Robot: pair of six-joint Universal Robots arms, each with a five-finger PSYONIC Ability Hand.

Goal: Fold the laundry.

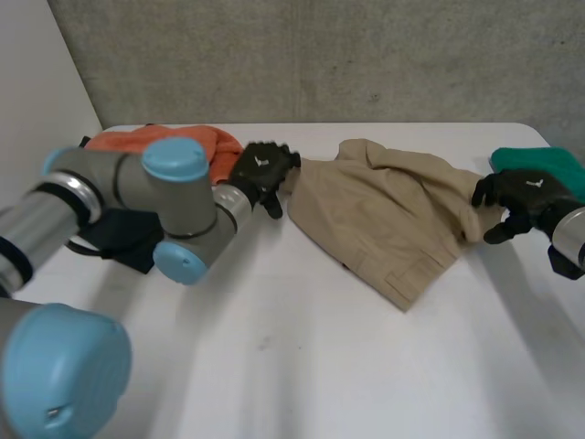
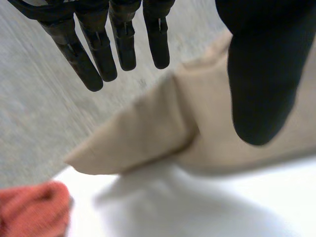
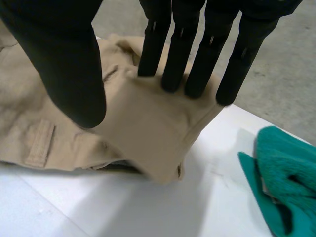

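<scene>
A tan garment [image 1: 384,215] lies crumpled across the middle of the white table [image 1: 302,366]. My left hand [image 1: 259,169] is at the garment's left corner. In the left wrist view its fingers [image 2: 98,49] are straight and spread above that corner [image 2: 148,133], holding nothing. My right hand [image 1: 526,194] is at the garment's right edge. In the right wrist view a raised fold of the tan cloth [image 3: 148,128] sits pinched between its fingertips [image 3: 197,79] and its thumb, and that edge is lifted slightly off the table.
An orange cloth [image 1: 174,139] is bunched at the back left, just behind my left hand, and its edge [image 2: 29,210] lies near the garment's corner. A dark cloth [image 1: 128,238] lies under my left arm. A green towel [image 1: 544,160] [image 3: 286,173] lies right of my right hand.
</scene>
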